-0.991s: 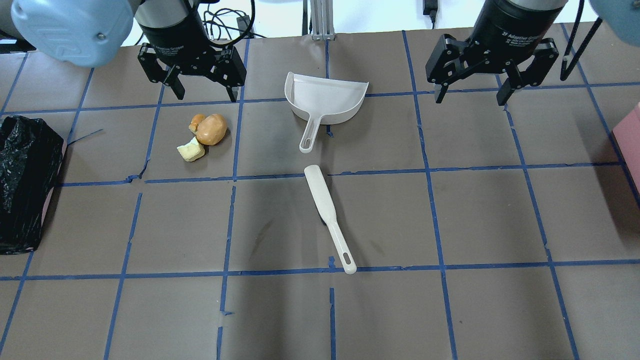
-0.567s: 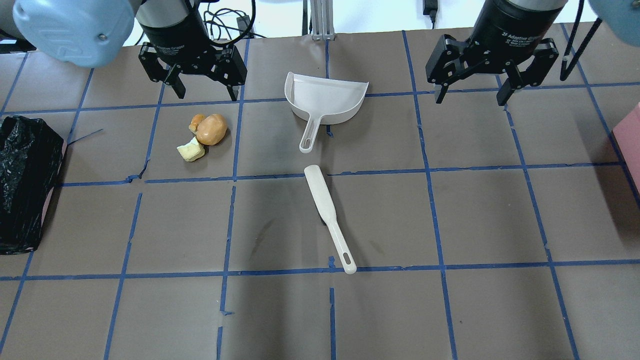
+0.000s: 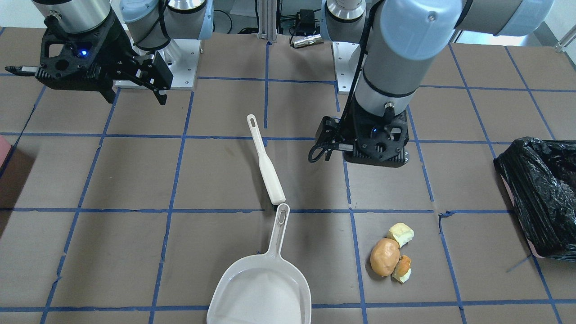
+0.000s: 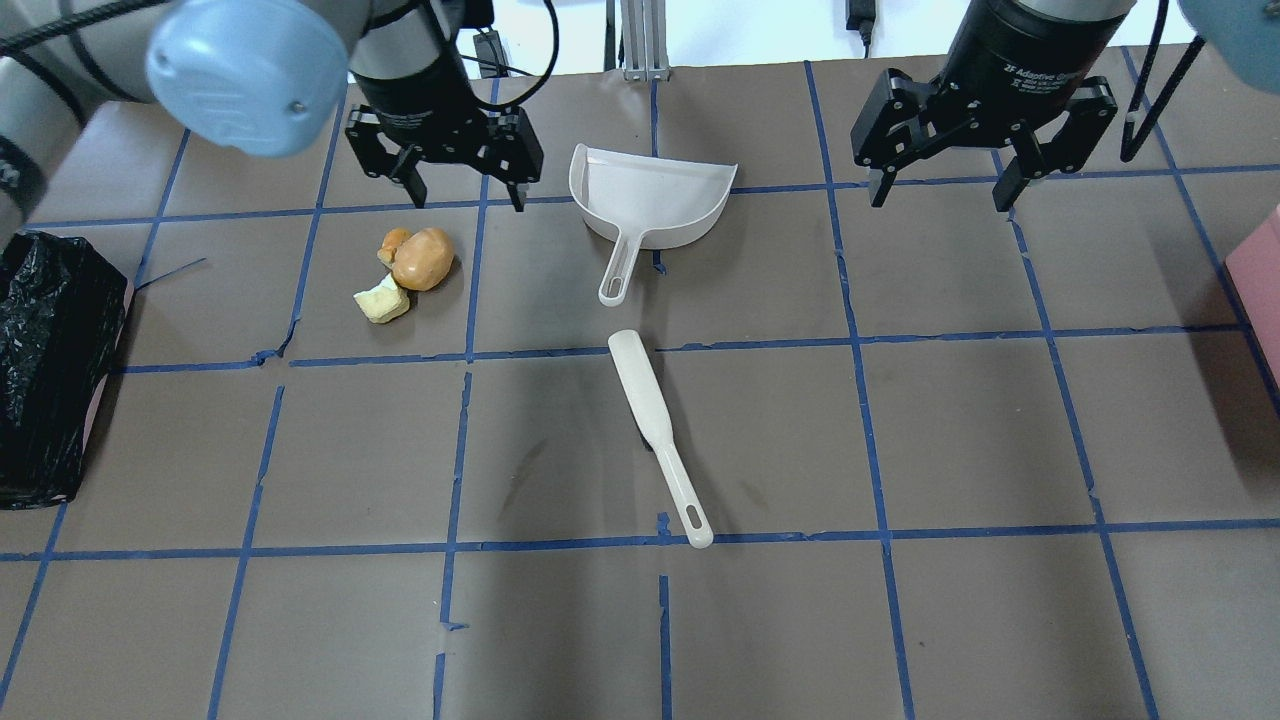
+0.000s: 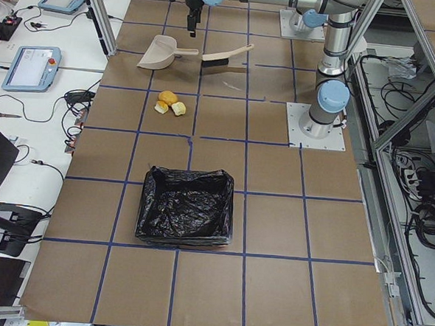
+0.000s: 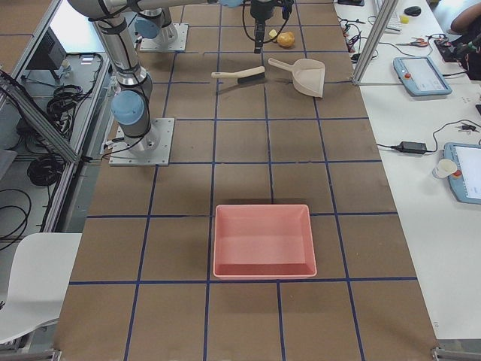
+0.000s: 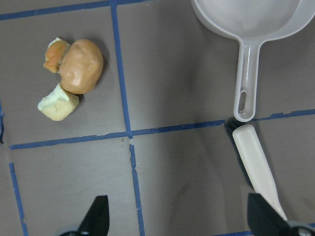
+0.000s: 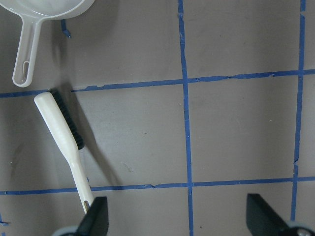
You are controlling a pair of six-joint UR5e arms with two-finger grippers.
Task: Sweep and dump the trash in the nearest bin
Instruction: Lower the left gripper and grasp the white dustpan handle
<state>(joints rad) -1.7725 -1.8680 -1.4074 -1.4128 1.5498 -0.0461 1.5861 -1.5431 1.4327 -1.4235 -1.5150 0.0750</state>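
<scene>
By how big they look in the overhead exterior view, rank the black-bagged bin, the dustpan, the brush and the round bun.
1. bin, even though the frame edge cuts it off
2. dustpan, by area
3. brush, longer than the dustpan but much narrower
4. round bun, clearly smallest

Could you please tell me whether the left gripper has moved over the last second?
Yes: in the overhead view the left gripper has shifted sideways toward the dustpan, which lies unmoved.

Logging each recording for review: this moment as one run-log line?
left end effector: open, empty, near trash | right end effector: open, empty | trash: on table, unswept | dustpan, brush: untouched | bin: at table's left end
</scene>
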